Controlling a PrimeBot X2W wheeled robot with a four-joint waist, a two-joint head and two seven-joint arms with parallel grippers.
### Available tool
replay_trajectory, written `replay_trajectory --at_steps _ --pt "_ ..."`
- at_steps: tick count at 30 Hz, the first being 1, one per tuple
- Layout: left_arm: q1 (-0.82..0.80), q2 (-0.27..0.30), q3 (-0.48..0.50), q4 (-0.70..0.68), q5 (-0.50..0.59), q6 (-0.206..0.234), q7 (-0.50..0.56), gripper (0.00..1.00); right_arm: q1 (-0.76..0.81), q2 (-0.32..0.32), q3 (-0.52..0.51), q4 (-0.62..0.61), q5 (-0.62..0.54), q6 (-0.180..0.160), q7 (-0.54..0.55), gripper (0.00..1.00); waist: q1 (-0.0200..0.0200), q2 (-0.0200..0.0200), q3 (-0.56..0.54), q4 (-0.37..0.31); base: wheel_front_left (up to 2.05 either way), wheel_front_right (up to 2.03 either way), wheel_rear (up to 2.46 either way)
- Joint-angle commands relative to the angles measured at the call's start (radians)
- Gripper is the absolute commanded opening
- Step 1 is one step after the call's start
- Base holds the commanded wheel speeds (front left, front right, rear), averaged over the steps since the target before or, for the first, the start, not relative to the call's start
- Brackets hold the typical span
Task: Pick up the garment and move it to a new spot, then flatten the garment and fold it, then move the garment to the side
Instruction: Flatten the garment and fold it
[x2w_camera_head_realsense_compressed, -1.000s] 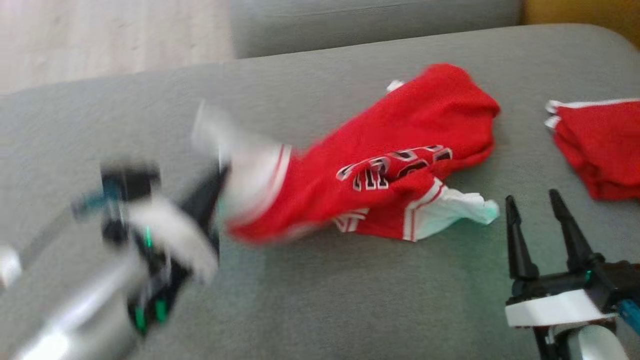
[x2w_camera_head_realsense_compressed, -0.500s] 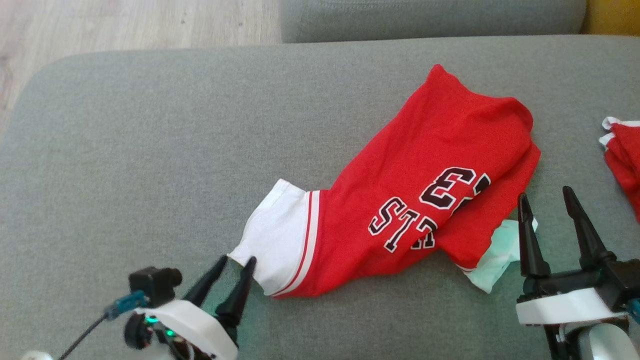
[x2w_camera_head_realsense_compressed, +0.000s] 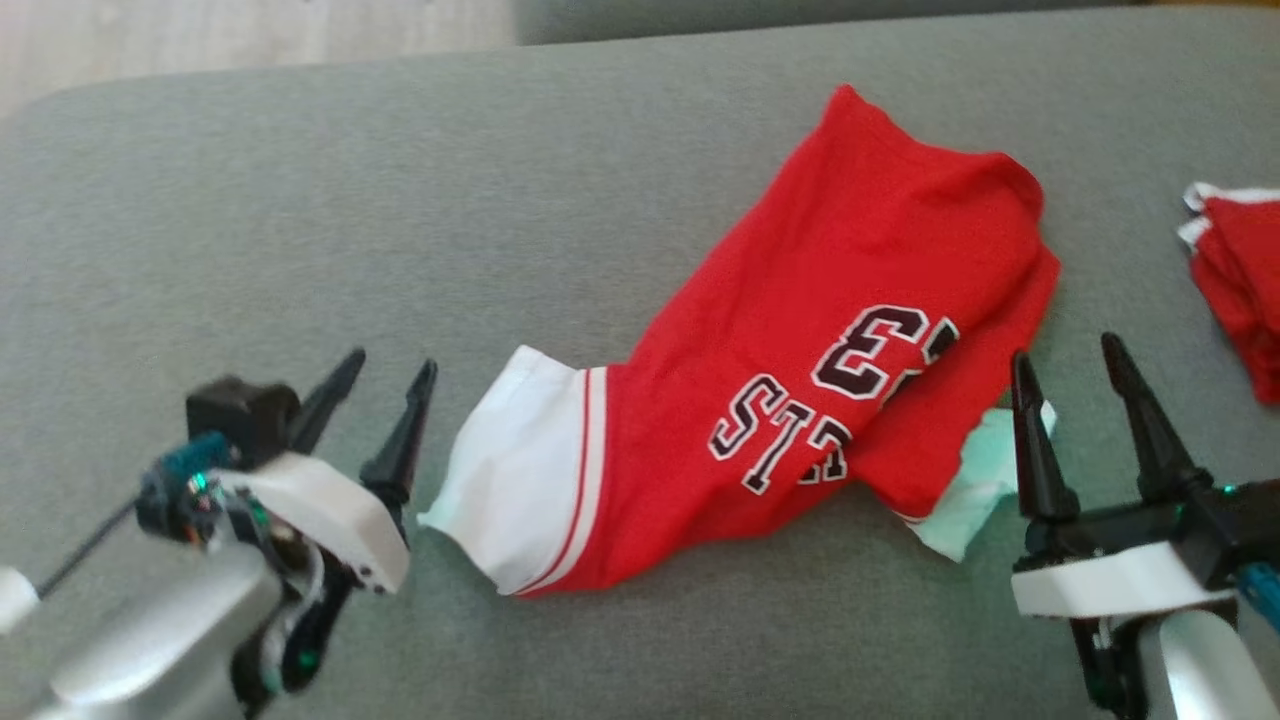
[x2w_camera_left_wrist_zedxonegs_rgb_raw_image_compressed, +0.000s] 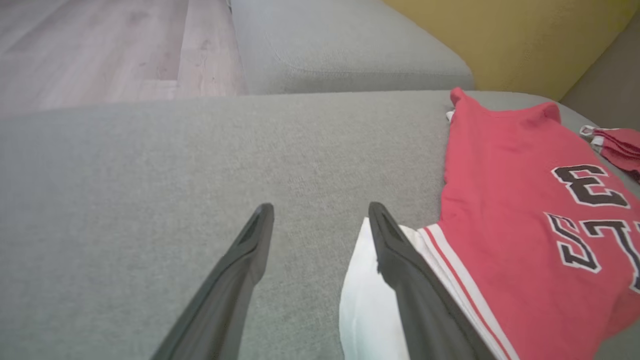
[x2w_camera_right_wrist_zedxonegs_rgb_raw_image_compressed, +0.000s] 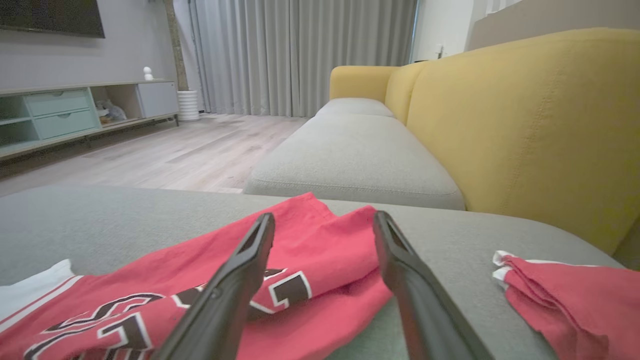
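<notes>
Red garment (x2w_camera_head_realsense_compressed: 850, 260) | black letters (x2w_camera_head_realsense_compressed: 775, 440) "ST", "E" | on grey cushion (x2w_camera_head_realsense_compressed: 300, 200)

The left gripper (x2w_camera_head_realsense_compressed: 395, 360) is low at the robot's left side. Its two dark fingers are spread apart with nothing between them, pointing forward and angled slightly to the right. Its white wrist housing (x2w_camera_head_realsense_compressed: 330, 515) sits tilted on a silver forearm (x2w_camera_head_realsense_compressed: 150, 650) that rises at a slant. The right gripper (x2w_camera_head_realsense_compressed: 1064, 348) is low at the right side, fingers spread wide and empty, pointing almost straight forward. Its white collar (x2w_camera_head_realsense_compressed: 1110, 598) lies level above a pale forearm (x2w_camera_head_realsense_compressed: 1195, 670). The two grippers are well apart.
</notes>
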Motion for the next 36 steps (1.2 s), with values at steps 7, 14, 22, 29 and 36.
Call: replay_trajectory --at_steps 7,14,22,29,36 --pt "0.119 -0.015 0.056 -0.031 -0.057 0.09 -0.072 1.0 -0.021 -0.008 0.005 -0.037 0.001 -0.001 -0.004 1.0 0.0 0.0 0.037 -0.037 0.0 0.0 0.0" --pt "0.21 -0.049 0.064 -0.059 -0.064 0.166 -0.13 1.0 -0.022 -0.007 0.002 -0.04 0.001 -0.001 -0.004 1.0 0.0 0.0 0.041 -0.04 0.0 0.0 0.0" --pt "0.279 -0.091 0.088 -0.098 -0.03 0.221 -0.169 1.0 -0.015 -0.007 0.005 -0.041 0.002 -0.001 -0.004 1.0 0.0 0.0 0.034 -0.025 0.0 0.0 0.0" --pt "0.277 -0.135 0.105 -0.025 -0.044 0.202 -0.173 1.0 -0.021 -0.011 0.021 -0.036 0.006 -0.001 -0.004 1.0 0.0 0.0 0.029 -0.026 0.0 0.0 0.0" --pt "0.282 -0.157 0.089 0.014 -0.066 0.137 -0.155 0.0 -0.012 -0.023 0.013 -0.039 0.008 -0.001 -0.004 1.0 0.0 0.0 0.017 -0.031 0.0 0.0 0.0"
